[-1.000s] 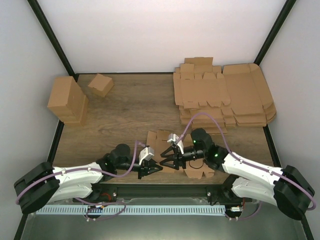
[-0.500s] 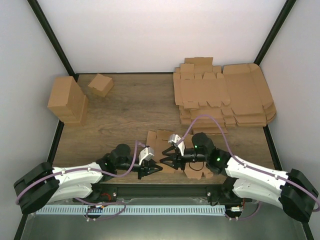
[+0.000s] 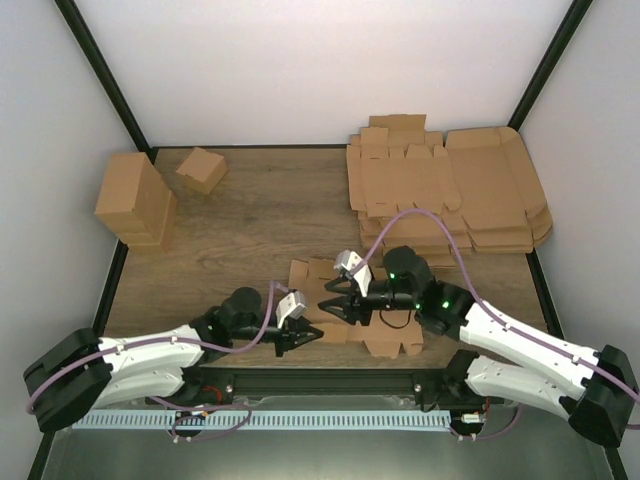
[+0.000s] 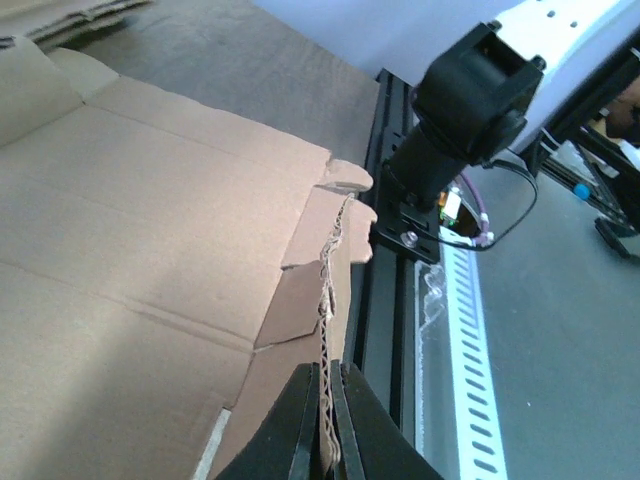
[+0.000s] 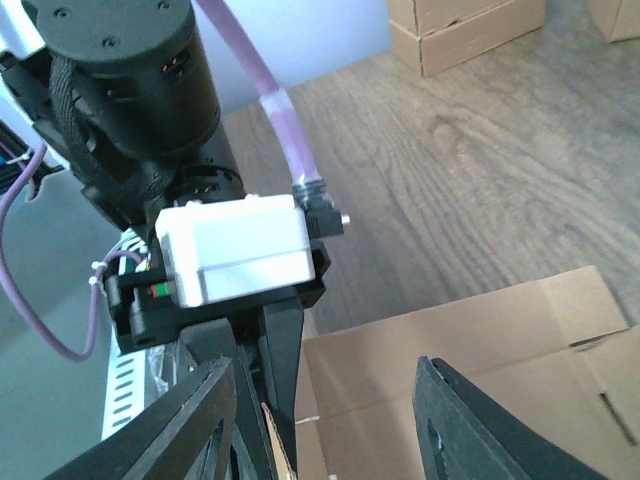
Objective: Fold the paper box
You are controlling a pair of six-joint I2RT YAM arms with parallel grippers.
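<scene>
The paper box (image 3: 392, 343), a flat die-cut sheet of brown corrugated cardboard with scored panels and flaps, lies at 6 o'clock on the wood-grain worktop (image 3: 260, 210). The left gripper (image 4: 323, 388) is pinched shut on a flap at its 7 o'clock edge; the right gripper (image 5: 330, 405) hangs with jaws apart over its 9 o'clock side, empty. Probably light and stiff, it should bend along creases and tear at ragged edges, so hold panels beside a score.

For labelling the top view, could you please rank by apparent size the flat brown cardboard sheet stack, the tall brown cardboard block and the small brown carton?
1. flat brown cardboard sheet stack
2. tall brown cardboard block
3. small brown carton, clearly smallest
</scene>
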